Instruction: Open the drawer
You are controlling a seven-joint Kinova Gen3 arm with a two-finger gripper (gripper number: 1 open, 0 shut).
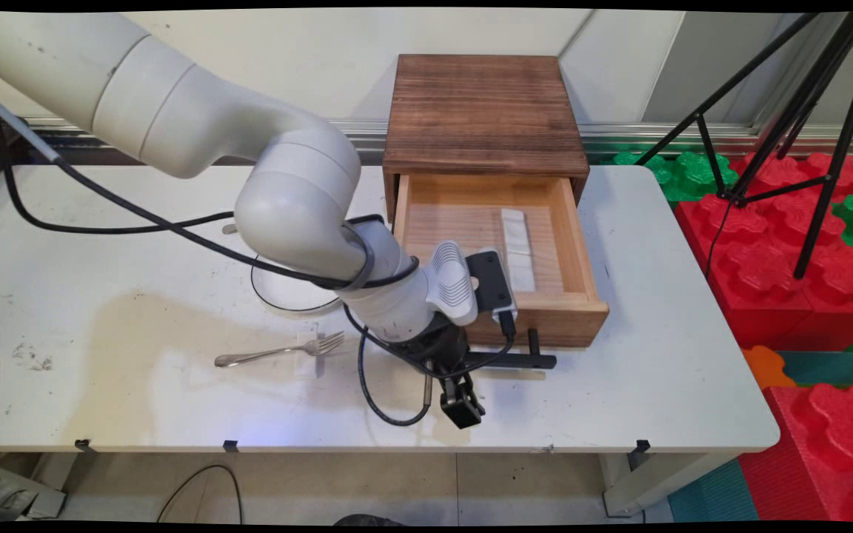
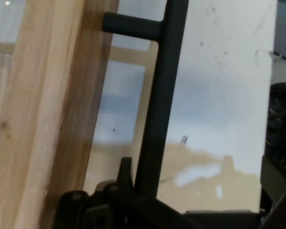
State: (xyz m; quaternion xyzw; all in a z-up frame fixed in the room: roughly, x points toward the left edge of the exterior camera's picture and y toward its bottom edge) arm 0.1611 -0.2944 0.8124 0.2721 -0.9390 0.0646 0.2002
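**Gripper at the black handle of an open drawer**

The gripper (image 1: 462, 403) is low over the table (image 1: 656, 333), right by one end of the handle (image 1: 519, 360) on the pulled-out wooden drawer (image 1: 537, 322). I cannot tell if it is open or closed. The handle looks hard, stiff and smooth, so its middle is probably the best place to hold. A fork (image 1: 278, 352) lies well off to one side.

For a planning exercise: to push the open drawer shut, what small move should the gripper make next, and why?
Probably slide toward the middle of the handle: the gripper sits by one end of that bar, so pushing the pulled-out drawer from there might skew it.
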